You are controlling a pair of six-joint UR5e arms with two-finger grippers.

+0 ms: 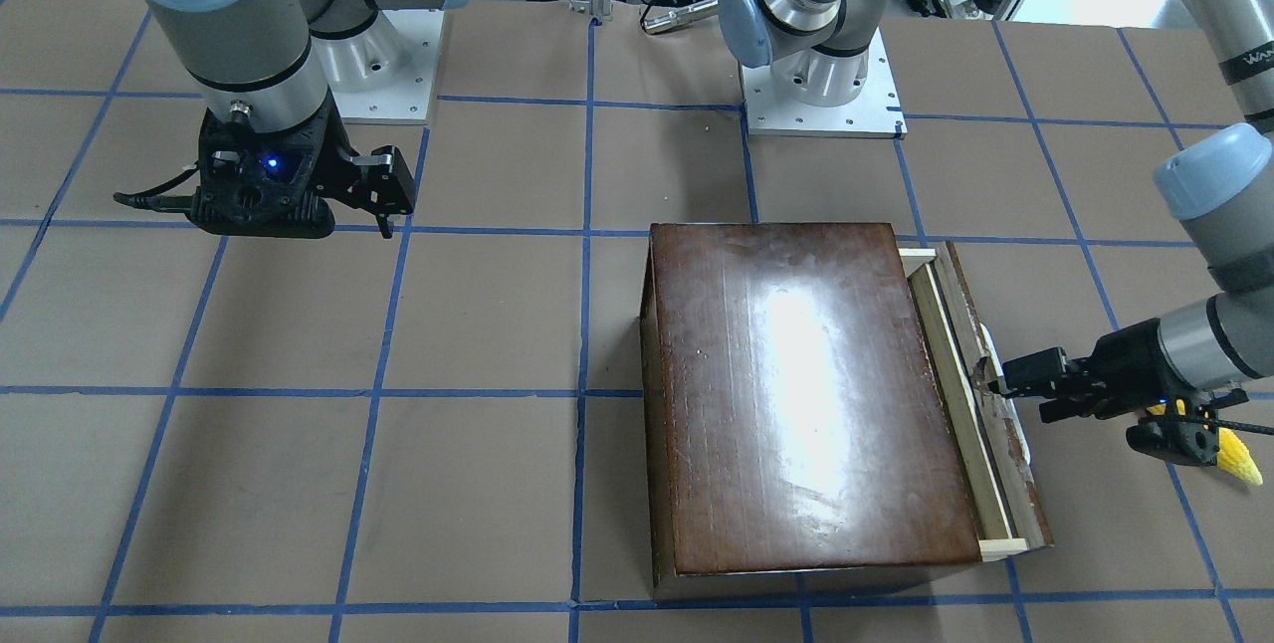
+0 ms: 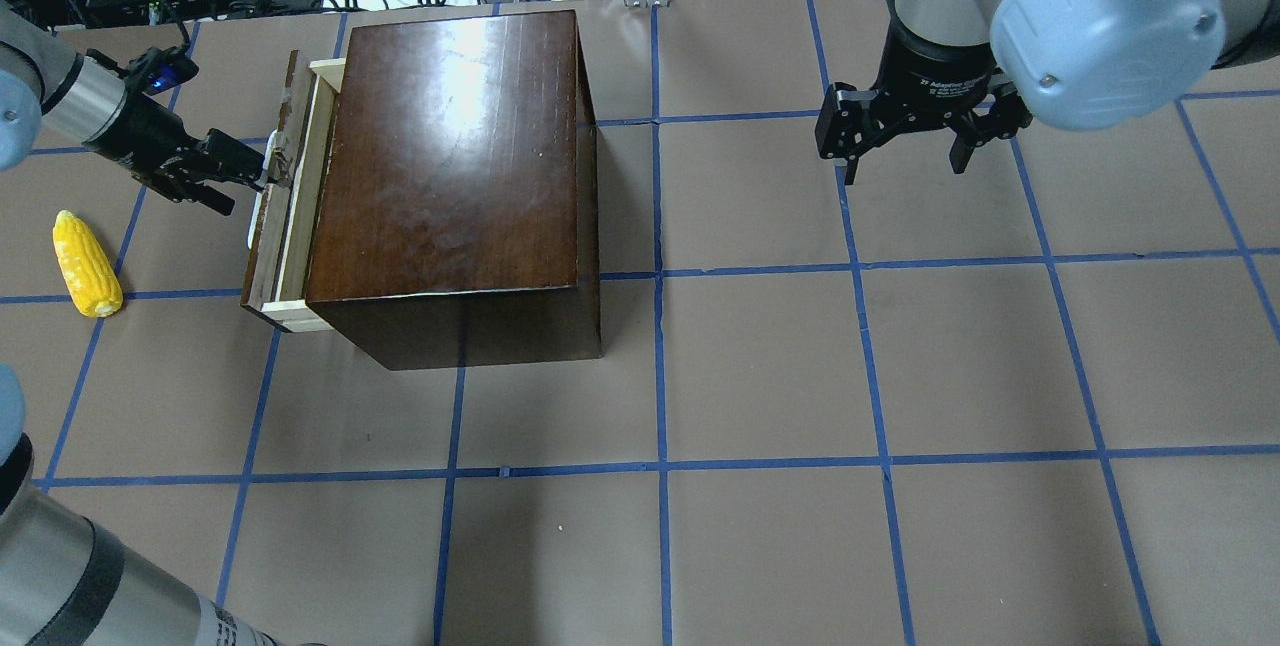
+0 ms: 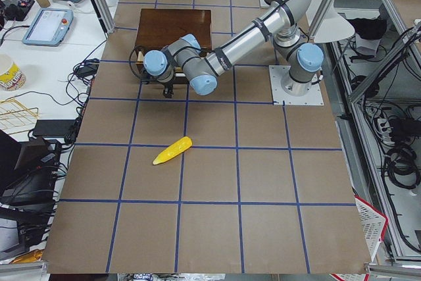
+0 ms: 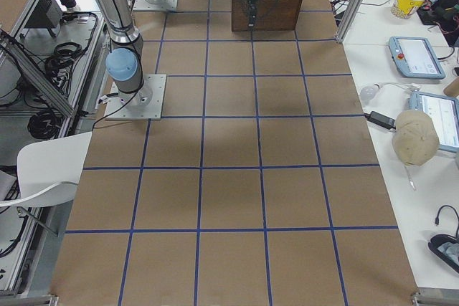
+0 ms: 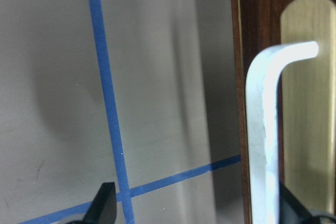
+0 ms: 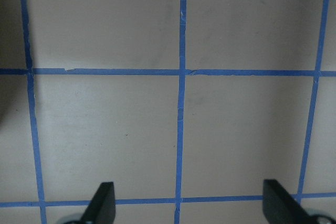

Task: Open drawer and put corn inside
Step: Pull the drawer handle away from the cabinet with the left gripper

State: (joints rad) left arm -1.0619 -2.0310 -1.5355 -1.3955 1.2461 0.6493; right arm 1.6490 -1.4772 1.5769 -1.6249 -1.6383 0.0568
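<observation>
The box (image 2: 450,156) has its drawer (image 2: 295,226) out only a crack; the corn (image 2: 87,263) lies on the table nearby. The left gripper (image 2: 240,181), spread about the handle (image 5: 262,129), should pull straight and level, while the right gripper (image 2: 905,166) hangs spread

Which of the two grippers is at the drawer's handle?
The left gripper, open around the whitish handle of the drawer; the right gripper hangs open over the table, away from the box.

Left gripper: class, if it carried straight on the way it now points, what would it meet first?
Probably the whitish handle between the left gripper's fingers, then the drawer front behind it; depth is unclear.
</observation>
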